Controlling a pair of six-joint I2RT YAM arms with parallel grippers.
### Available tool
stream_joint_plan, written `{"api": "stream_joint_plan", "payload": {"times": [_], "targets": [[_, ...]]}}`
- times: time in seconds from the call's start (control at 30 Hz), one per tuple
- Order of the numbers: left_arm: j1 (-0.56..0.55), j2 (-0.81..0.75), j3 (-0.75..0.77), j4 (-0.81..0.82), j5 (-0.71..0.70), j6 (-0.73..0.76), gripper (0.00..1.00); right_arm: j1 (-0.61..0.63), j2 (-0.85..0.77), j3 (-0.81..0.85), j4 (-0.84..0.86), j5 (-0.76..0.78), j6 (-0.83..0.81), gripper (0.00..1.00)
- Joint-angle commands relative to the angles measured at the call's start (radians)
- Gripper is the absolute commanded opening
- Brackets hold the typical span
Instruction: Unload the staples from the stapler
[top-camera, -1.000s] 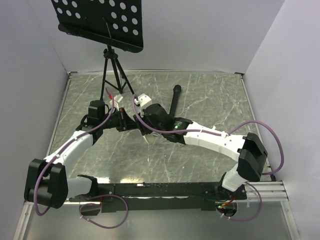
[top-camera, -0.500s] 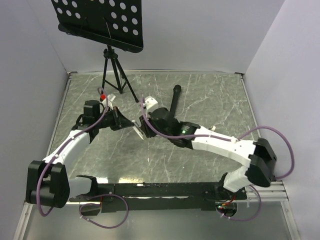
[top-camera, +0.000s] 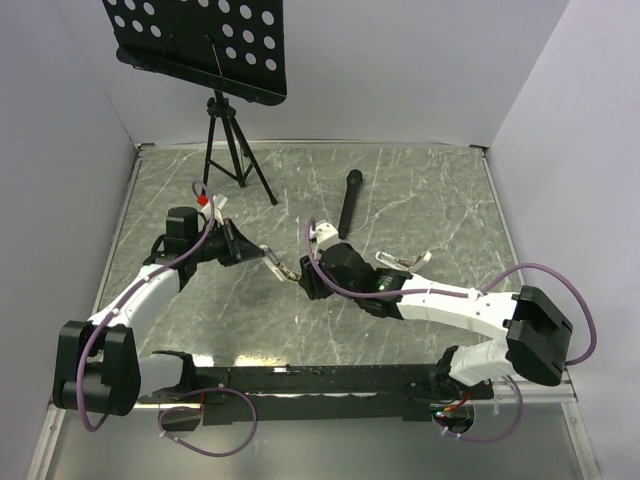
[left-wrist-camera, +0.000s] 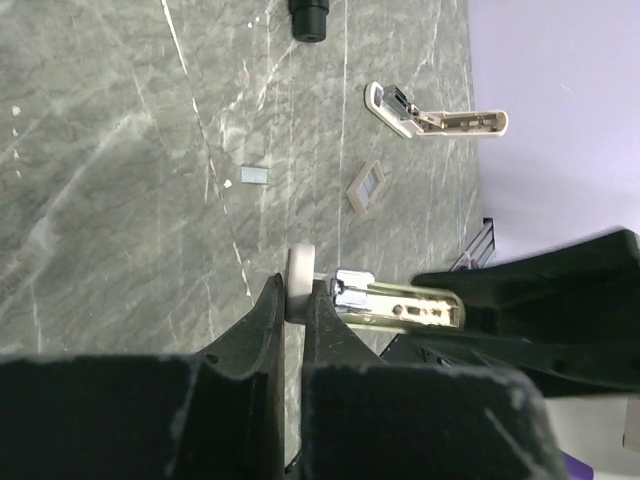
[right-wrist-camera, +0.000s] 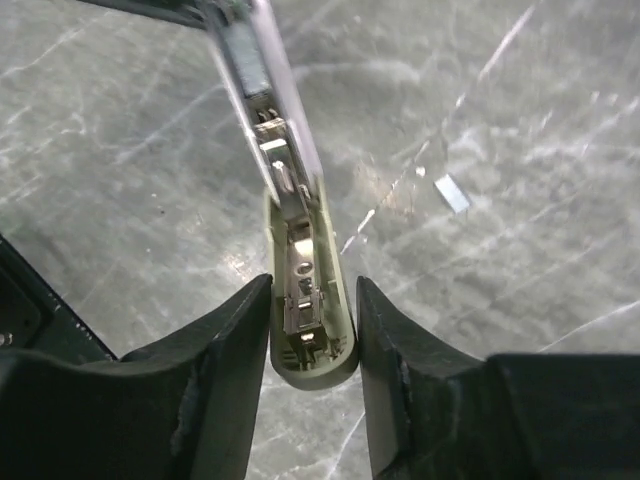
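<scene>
**Top view.** The left gripper (top-camera: 243, 248) is closed tight on the 10 o'clock end of the stapler (top-camera: 275, 263). The right gripper (top-camera: 303, 277) meets its 4 o'clock end. The stapler hangs stretched between them, above the worktop (top-camera: 420, 190) and left of its middle. A black rod (top-camera: 348, 200) lies at 1 o'clock from the right gripper, and a music stand (top-camera: 195, 40) on a tripod stands at the far left corner.

**Left wrist view.** The fingers (left-wrist-camera: 265, 320) are pinched together on a thin pale tab at the stapler's end. A bright metal block and then a pale greenish body run from there toward 3 o'clock, into the black shape of the other gripper. On the worktop beyond lie a short strip of staples (left-wrist-camera: 255, 175), a small flat tan piece (left-wrist-camera: 366, 187) and a pale hinged part (left-wrist-camera: 440, 120).

**Right wrist view.** The two fingers (right-wrist-camera: 225, 340) stand part-way apart, one against each side of the stapler's rounded pale end. The open channel shows metal fittings inside, and a slim metal rail runs on toward 11 o'clock.

**Change.** A second ago the two grippers sat close together, nearer the tripod. The right arm has since drawn back toward 5 o'clock. The left gripper has barely shifted, so the stapler now spans a wider gap between them.
</scene>
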Motion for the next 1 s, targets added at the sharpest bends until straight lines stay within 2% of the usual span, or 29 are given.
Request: {"api": "stream_joint_plan", "payload": {"times": [0.0, 0.13, 0.27, 0.43, 0.57, 0.7, 0.97], "targets": [[0.033, -0.037, -0.001, 0.108, 0.021, -0.087, 0.01, -0.01, -0.013, -0.084, -0.047, 0.02, 0.073, 0.5], [0.037, -0.032, 0.002, 0.102, 0.025, -0.083, 0.01, -0.01, 0.007, -0.084, -0.05, 0.011, 0.088, 0.55], [0.037, -0.035, 0.002, 0.105, 0.033, -0.078, 0.01, -0.014, -0.008, -0.052, -0.067, 0.0, 0.091, 0.67], [0.028, -0.057, 0.03, 0.061, 0.021, -0.014, 0.01, -0.015, -0.094, 0.026, -0.157, -0.017, 0.101, 0.7], [0.0, -0.067, 0.039, 0.062, 0.036, 0.003, 0.01, -0.021, -0.126, 0.103, -0.148, -0.044, 0.013, 0.76], [-0.035, -0.07, 0.045, 0.053, 0.056, 0.025, 0.01, -0.023, -0.033, 0.227, -0.169, -0.048, -0.085, 0.82], [-0.073, -0.07, 0.047, 0.062, 0.091, 0.031, 0.01, -0.021, 0.153, 0.456, -0.206, -0.008, -0.126, 0.83]]}}
